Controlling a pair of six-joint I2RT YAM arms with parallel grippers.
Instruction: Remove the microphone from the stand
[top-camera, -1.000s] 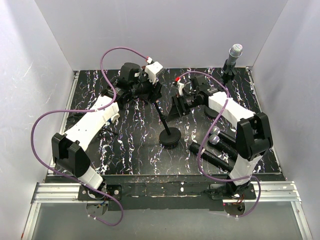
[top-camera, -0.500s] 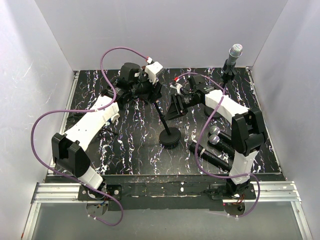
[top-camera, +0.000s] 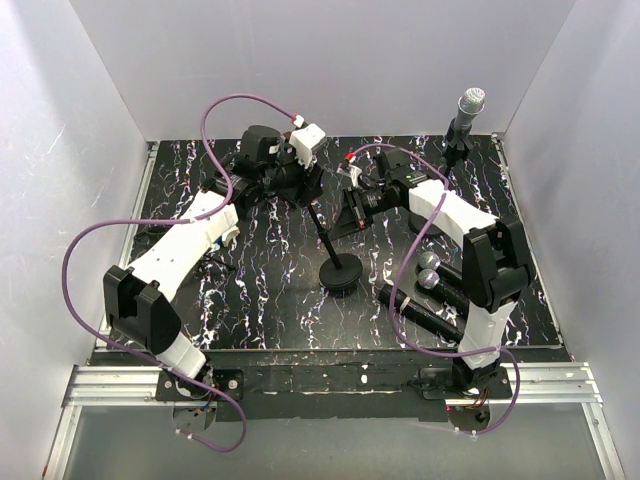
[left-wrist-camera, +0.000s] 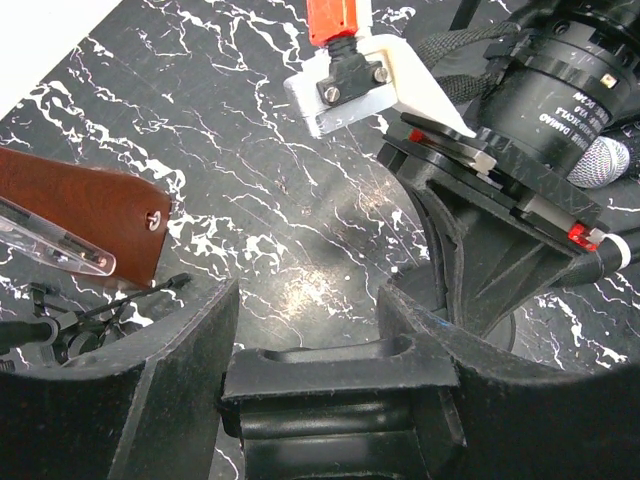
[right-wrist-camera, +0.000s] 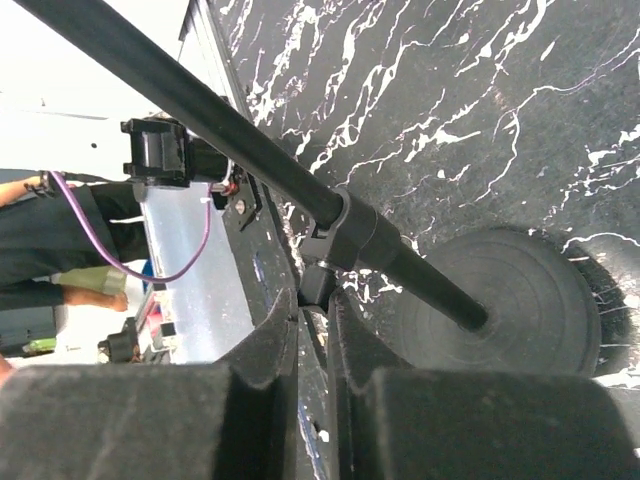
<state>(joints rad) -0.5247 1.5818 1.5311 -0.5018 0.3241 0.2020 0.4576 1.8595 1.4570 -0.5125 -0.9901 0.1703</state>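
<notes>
Pole (top-camera: 322, 228) slants up to my left gripper (top-camera: 299, 190), part open round its top piece (left-wrist-camera: 335, 385); right gripper (top-camera: 346, 215), nearly closed, beside the clamp (right-wrist-camera: 345, 240).

Robotics lab test cell: white panel walls (top-camera: 70, 150) enclose a black marbled table (top-camera: 260, 290) fronted by aluminium rails (top-camera: 560, 383).

A black tabletop veined with white (top-camera: 250, 290) is enclosed by white walls (top-camera: 330, 60) at nine, twelve and three o'clock. An aluminium rail (top-camera: 100, 385) is set along its six o'clock edge; even light is cast.
</notes>
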